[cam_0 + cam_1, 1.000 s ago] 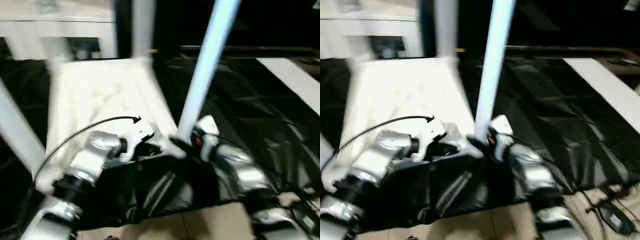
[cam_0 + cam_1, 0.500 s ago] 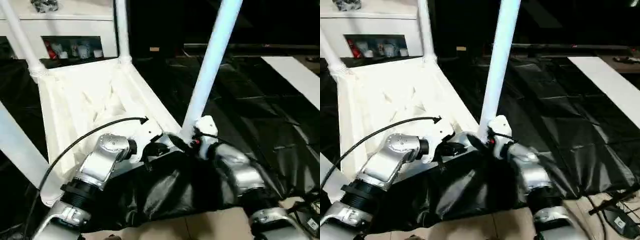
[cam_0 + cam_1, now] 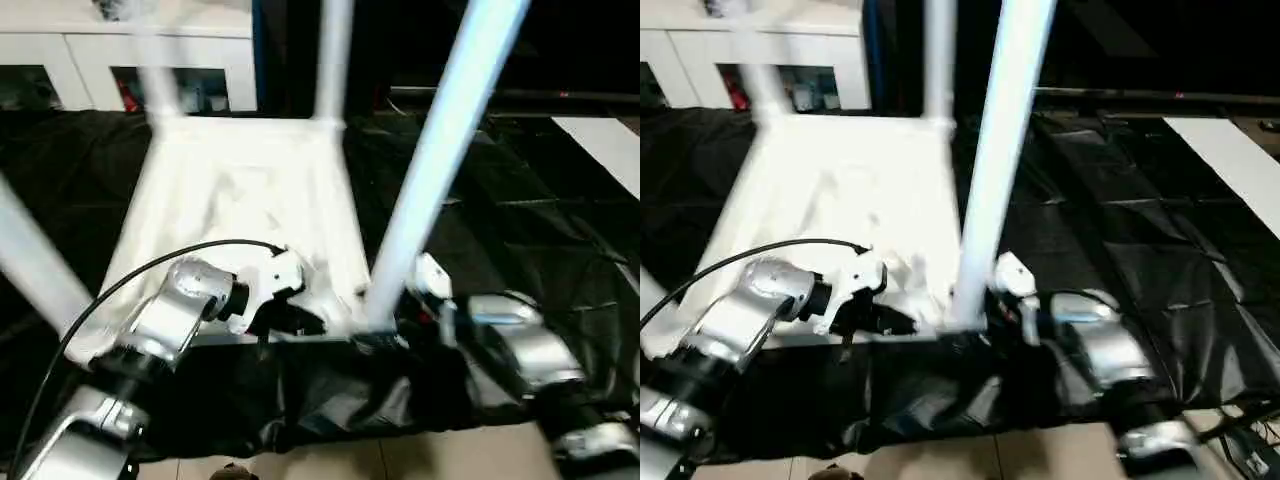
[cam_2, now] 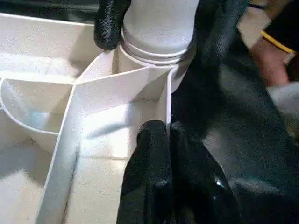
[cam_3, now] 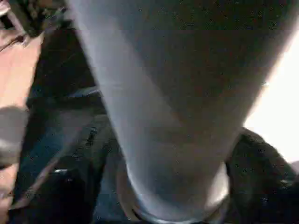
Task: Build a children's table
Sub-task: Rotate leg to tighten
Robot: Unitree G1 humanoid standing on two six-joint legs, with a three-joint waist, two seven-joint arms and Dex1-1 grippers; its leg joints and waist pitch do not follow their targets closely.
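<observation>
I hold the upturned table top (image 3: 240,200), lying on the black sheet (image 3: 520,220), with my left gripper (image 4: 161,135) pinched on its rim. My right gripper (image 3: 385,330) now straddles the near leg (image 3: 440,150) at its socket, fingers closing; that leg appears seated.

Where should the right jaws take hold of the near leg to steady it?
Probably low on the near leg, just above its corner socket, coming from the robot's right. The tube is round and stands nearly upright, so jaws closing level across it should seat squarely.
</observation>
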